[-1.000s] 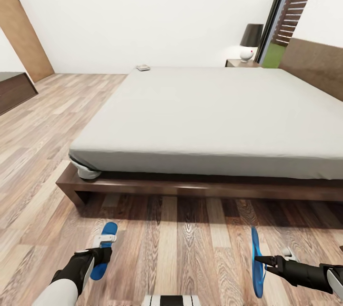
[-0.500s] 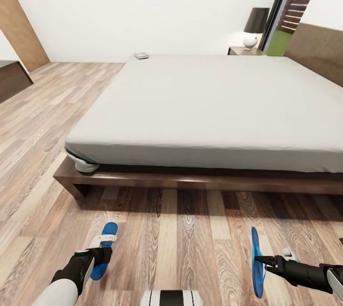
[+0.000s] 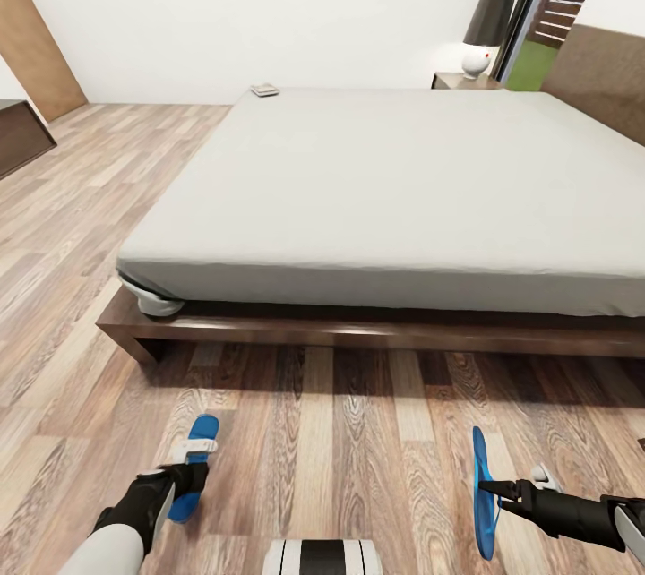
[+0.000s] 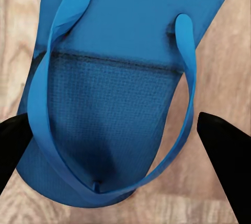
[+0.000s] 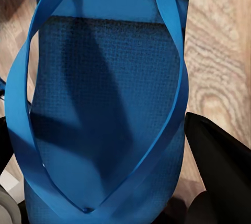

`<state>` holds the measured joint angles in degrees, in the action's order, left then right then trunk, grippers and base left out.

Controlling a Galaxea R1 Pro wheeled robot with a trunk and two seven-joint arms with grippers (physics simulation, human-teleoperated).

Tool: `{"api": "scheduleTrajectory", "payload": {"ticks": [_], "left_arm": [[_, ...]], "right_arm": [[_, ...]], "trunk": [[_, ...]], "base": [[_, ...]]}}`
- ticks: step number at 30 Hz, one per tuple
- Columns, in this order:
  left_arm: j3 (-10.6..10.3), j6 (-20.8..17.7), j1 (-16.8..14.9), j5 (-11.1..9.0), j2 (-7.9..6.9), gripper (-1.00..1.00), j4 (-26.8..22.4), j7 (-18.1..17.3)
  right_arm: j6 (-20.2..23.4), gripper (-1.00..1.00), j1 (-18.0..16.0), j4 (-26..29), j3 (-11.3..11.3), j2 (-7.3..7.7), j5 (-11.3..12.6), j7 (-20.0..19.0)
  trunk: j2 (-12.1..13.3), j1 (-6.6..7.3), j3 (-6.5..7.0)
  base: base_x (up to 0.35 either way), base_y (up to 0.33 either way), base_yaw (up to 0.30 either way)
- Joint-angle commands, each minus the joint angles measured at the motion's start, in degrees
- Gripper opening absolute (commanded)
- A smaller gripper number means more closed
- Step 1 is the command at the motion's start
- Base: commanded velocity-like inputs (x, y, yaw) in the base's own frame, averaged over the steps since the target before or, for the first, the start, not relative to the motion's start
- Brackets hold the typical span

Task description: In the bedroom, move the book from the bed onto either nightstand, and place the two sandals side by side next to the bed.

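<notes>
The bed (image 3: 394,190), with a grey mattress on a dark wood frame, spans the head view ahead of me. The book (image 3: 265,90) lies flat on the mattress's far left corner. A nightstand (image 3: 461,81) stands at the far side by the headboard. My left gripper (image 3: 186,478) is shut on one blue sandal (image 3: 199,442), held roughly flat over the floor. In the left wrist view that sandal (image 4: 120,77) sits between the black fingers (image 4: 225,153). My right gripper (image 3: 491,491) is shut on the other sandal (image 3: 484,494), which stands on edge. The right wrist view shows its sole and straps (image 5: 104,103).
A lamp (image 3: 488,33) with a dark shade stands on the nightstand. A dark wood dresser (image 3: 18,136) is at the far left by a brown door (image 3: 36,47). A tall window (image 3: 546,11) is at the far right. Wood-plank floor (image 3: 340,450) lies between me and the bed frame.
The whole view has shifted, so the bed looks nearer and higher in the picture: the camera moved. Both grippers keep the same pose, each with its sandal.
</notes>
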<state>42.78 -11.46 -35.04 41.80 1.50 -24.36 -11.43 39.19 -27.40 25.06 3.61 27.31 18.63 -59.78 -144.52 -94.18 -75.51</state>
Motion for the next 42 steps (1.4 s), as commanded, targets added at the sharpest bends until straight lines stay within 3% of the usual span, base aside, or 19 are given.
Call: {"api": "scheduleTrajectory", "payload": {"ticks": [1,8,12,27,37,42], "left_arm": [[0.49,0.38,-0.03,0.37,-0.11,-1.0,-0.18,-0.52],[0.46,1.86,-0.03,-2.49,-0.61,-1.0,-0.16,-0.61],[0.46,1.88,-0.03,-2.67,-0.61,-1.0,-0.16,-0.59],[0.39,1.88,-0.03,-2.6,-0.56,-1.0,-0.16,-0.52],[0.46,1.93,-0.03,-2.6,-0.69,-1.0,-0.25,-0.5],[0.46,1.92,-0.03,-2.67,-1.59,-1.0,-0.25,-0.52]], "right_arm": [[0.36,-1.0,-0.02,-0.01,0.08,-0.02,0.18,-0.08],[0.36,-1.0,-0.02,-0.01,0.08,0.01,0.18,-0.08],[0.36,-1.0,-0.02,-0.01,0.08,-0.02,0.18,-0.08],[0.36,-1.0,-0.02,-0.01,0.08,-0.04,0.18,-0.08],[0.36,-1.0,-0.02,-0.01,0.08,-0.06,0.18,-0.08],[0.36,-1.0,-0.02,-0.01,0.08,-0.06,0.18,-0.08]], "trunk": [[-0.02,0.01,-0.04],[-0.02,0.01,-0.04],[-0.02,0.01,-0.04],[-0.22,-0.38,-3.37],[-0.22,-0.38,-3.37],[-0.22,-0.38,-3.37]], "base": [[0.0,0.0,0.0],[0.0,0.0,0.0],[0.0,0.0,0.0],[0.0,0.0,0.0],[0.102,0.0,0.0],[0.325,0.003,0.0]]}}
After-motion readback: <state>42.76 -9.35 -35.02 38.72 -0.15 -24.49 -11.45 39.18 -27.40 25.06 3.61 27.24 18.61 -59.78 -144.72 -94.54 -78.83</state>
